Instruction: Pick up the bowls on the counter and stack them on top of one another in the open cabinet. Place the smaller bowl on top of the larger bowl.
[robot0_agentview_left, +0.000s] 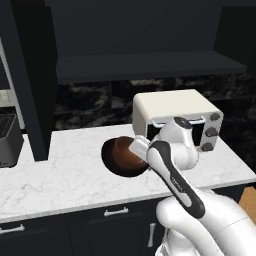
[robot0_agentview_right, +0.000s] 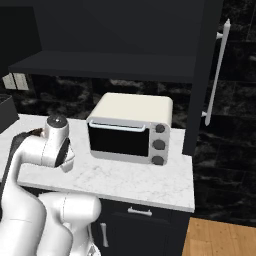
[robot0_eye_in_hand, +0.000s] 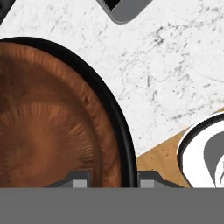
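The left base view looks forward and down from behind the arm's left at the tabletop (robot0_agentview_left: 60, 170) and toaster oven (robot0_agentview_left: 175, 117). The right base view faces the same tabletop and oven from the right. The hand view looks steeply down, very close over the bowls' rims (robot0_eye_in_hand: 118, 127).

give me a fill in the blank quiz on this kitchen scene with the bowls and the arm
1. The brown bowl sits inside the larger ____ bowl.
2. Both bowls rest on the white marble ____, not on the shelf of the open cabinet.
3. The appliance to the right of the bowls in the left base view is a cream ____ oven.
4. In the hand view, the gripper has one fingertip on each side of the bowls' ____.

Missing words: black; counter; toaster; rim
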